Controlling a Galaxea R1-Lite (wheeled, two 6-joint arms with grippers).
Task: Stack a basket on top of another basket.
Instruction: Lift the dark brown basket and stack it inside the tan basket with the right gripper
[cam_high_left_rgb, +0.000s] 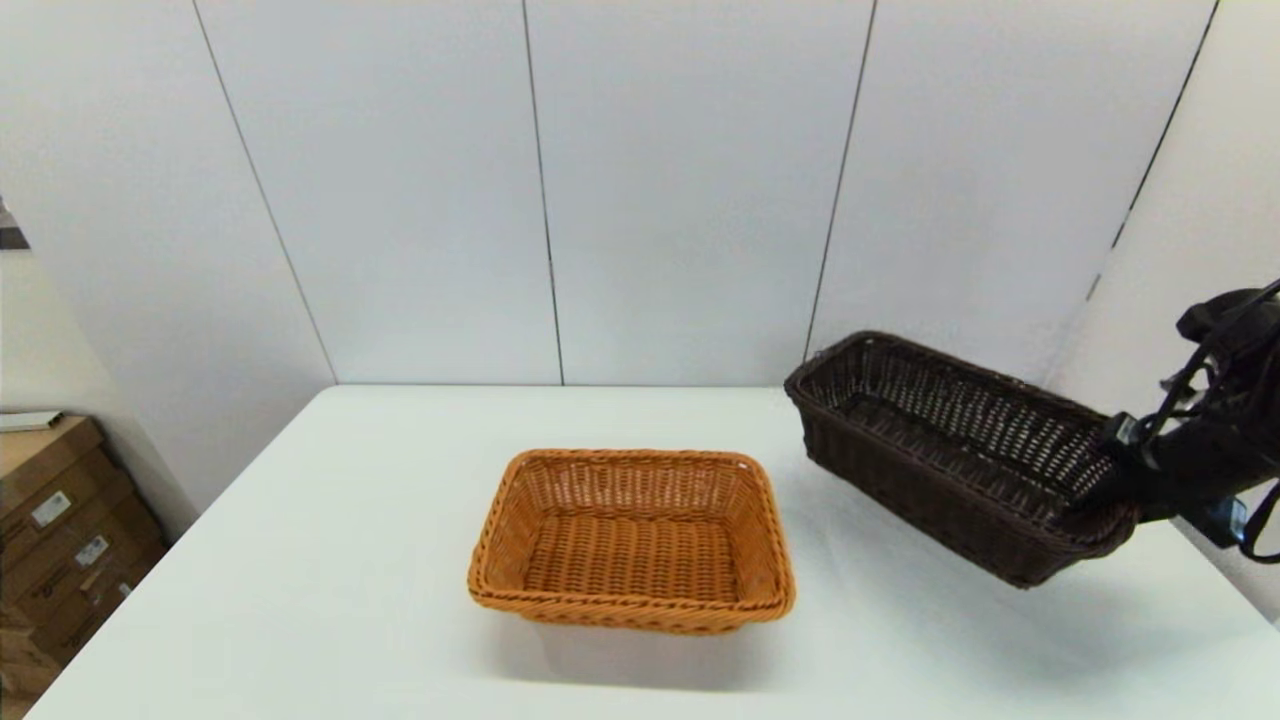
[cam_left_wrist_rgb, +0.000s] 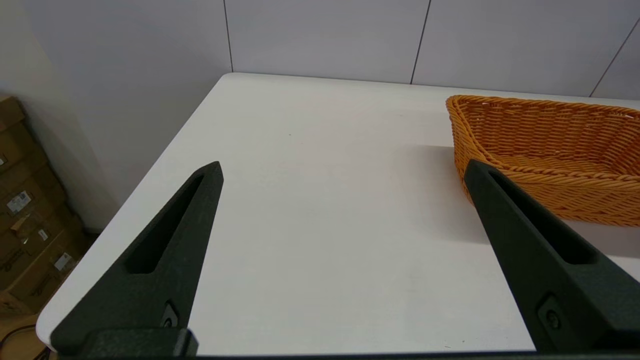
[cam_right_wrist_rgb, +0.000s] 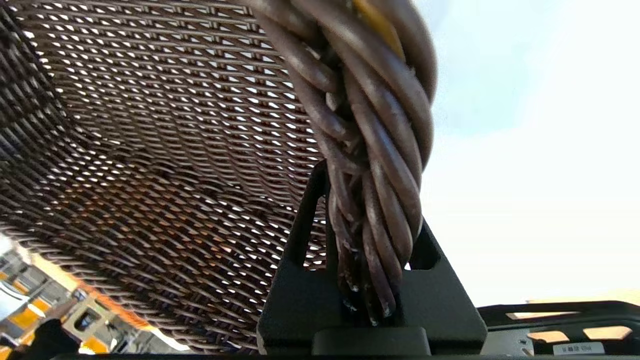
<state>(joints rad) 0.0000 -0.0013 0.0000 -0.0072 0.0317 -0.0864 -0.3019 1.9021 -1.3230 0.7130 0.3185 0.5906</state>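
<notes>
The dark brown basket (cam_high_left_rgb: 950, 450) hangs tilted above the table at the right, lifted off the surface. My right gripper (cam_high_left_rgb: 1105, 490) is shut on its near-right braided rim. In the right wrist view the rim's thick braid (cam_right_wrist_rgb: 370, 165) is pinched between the two black fingers (cam_right_wrist_rgb: 300, 235), with the open weave filling the left side. The orange-tan basket (cam_high_left_rgb: 632, 540) rests flat on the table's middle, left of the dark one. My left gripper (cam_left_wrist_rgb: 342, 172) is open over bare table, with the orange-tan basket (cam_left_wrist_rgb: 550, 150) just beyond one finger.
The white table (cam_high_left_rgb: 300, 560) ends at a grey panelled wall behind. Cardboard boxes (cam_high_left_rgb: 60, 530) stand on the floor past the table's left edge. The right table edge runs close under the right arm.
</notes>
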